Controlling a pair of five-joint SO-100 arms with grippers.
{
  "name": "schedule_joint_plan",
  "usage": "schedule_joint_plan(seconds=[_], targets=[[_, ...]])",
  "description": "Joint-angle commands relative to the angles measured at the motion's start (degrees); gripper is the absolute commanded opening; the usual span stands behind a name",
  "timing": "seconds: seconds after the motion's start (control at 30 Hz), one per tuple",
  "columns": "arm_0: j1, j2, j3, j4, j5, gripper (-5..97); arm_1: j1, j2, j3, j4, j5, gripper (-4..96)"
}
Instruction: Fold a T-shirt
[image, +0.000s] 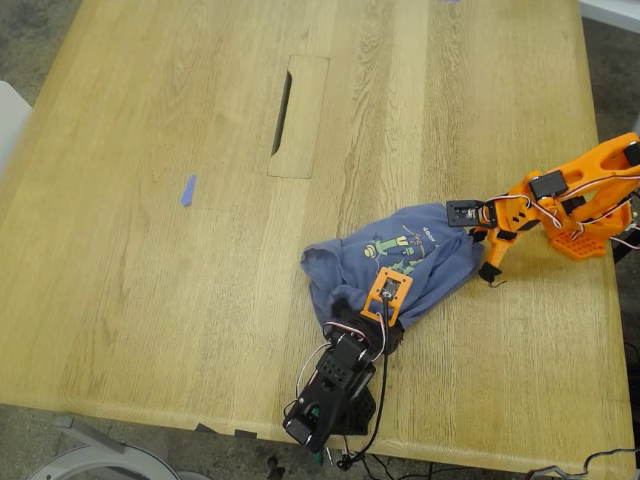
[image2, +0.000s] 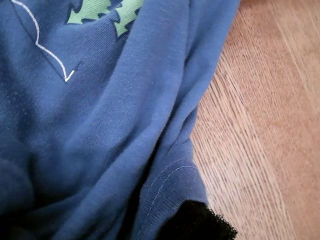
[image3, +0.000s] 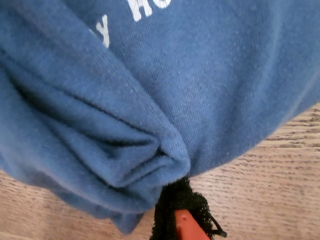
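The fold has barely begun, as I judge it. Nearest the exterior view's left lies a small blue scrap of tape (image: 188, 190), well apart from the cable slot (image: 283, 113) in the table (image: 150, 300) and out of the way. Below that slot, towards the exterior view's right, the T-shirt (image: 400, 262) sits as a crumpled heap, print up, with no sleeve or hem laid flat and no clean crease to be seen.

My first gripper (image: 380, 310) rests on the heap's edge farthest from the slot. Its wrist view shows only a black pad beside a stitched hem, so I cannot tell whether it is parted or closed. My second gripper (image: 478, 232), farther towards the exterior view's right of the slot, is clamped on a gathered bunch of T-shirt cloth.

Spreading, smoothing and every fold remain. The bunched layers themselves are the main hindrance.
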Motion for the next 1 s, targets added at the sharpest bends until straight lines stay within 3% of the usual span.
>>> schedule_joint_plan(seconds=[0.0,0.27,0.57,0.7,0.83,0.97], targets=[[-0.09,4.75,-4.13,-1.32,-2.81,71,0.09,1.76,-2.02,2.02,-0.35,62.1],[2.46,2.11,-8.61,-1.49,-3.87,73,-0.18,4.75,-3.69,7.21,0.0,72.2],[18.81,-2.2,-13.36,-1.23,-6.94,73,1.32,4.83,-7.47,9.93,-0.18,72.2],[21.36,-2.11,-13.62,2.11,-6.94,73,1.76,4.66,-8.79,10.28,-0.18,72.1],[22.41,-2.46,-13.62,4.57,-9.76,73,2.11,4.04,-9.93,9.76,-0.18,71.5],[19.69,-4.83,-14.94,7.73,-10.99,76,2.9,2.9,-11.69,8.88,-0.18,71.0]])
